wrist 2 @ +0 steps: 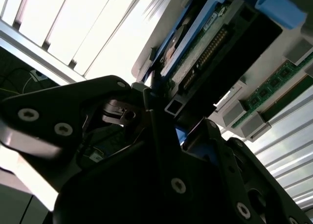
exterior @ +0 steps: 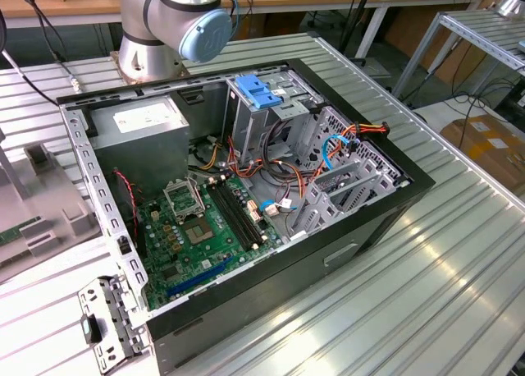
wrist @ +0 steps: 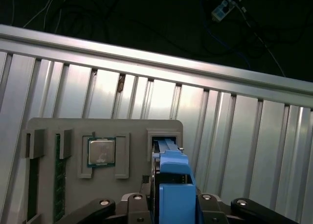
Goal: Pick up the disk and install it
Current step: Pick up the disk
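Exterior view: open computer case (exterior: 328,265) lies flat on slatted table (exterior: 443,294). Robot arm base (exterior: 152,52) at case's 11 o'clock, grey parts fixture (exterior: 45,220) at its 9 o'clock. Blue-topped drive cage (exterior: 261,93) at 12 o'clock inside case. Both wrist views: disk (wrist: 173,177) stands on edge in fixture slot, near processor chip (wrist: 101,151) and memory stick (wrist 2: 274,87). Black gripper (wrist: 171,207) straddles disk's blue rail. Jaws seemingly pinching it, contact partly hidden.
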You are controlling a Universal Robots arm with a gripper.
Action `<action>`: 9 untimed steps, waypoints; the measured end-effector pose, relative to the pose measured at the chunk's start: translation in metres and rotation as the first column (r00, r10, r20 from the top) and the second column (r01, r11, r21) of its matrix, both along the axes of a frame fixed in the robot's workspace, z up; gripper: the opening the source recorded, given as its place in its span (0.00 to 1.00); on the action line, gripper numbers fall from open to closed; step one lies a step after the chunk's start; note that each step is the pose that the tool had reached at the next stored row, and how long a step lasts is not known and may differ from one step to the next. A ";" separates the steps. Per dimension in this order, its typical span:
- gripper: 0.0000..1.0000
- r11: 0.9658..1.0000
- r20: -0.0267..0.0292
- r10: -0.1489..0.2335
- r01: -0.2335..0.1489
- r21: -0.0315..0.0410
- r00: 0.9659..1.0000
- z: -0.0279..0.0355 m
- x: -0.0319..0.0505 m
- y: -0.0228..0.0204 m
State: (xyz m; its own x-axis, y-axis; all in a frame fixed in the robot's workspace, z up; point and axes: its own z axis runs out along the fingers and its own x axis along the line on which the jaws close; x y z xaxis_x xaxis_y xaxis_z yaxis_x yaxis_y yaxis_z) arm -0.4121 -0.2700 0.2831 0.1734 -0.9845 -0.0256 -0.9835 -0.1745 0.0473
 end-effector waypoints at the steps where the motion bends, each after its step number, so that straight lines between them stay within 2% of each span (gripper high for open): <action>1: 0.37 1.000 0.000 0.000 0.000 0.000 1.000 -0.0001 0.0000 0.0000; 9: 0.37 1.000 0.001 0.000 0.000 0.000 1.000 -0.0001 0.0001 0.0000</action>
State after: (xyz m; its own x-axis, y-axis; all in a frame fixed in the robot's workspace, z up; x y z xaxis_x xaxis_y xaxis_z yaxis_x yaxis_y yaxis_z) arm -0.4120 -0.2700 0.2831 0.1735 -0.9845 -0.0257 -0.9836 -0.1745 0.0465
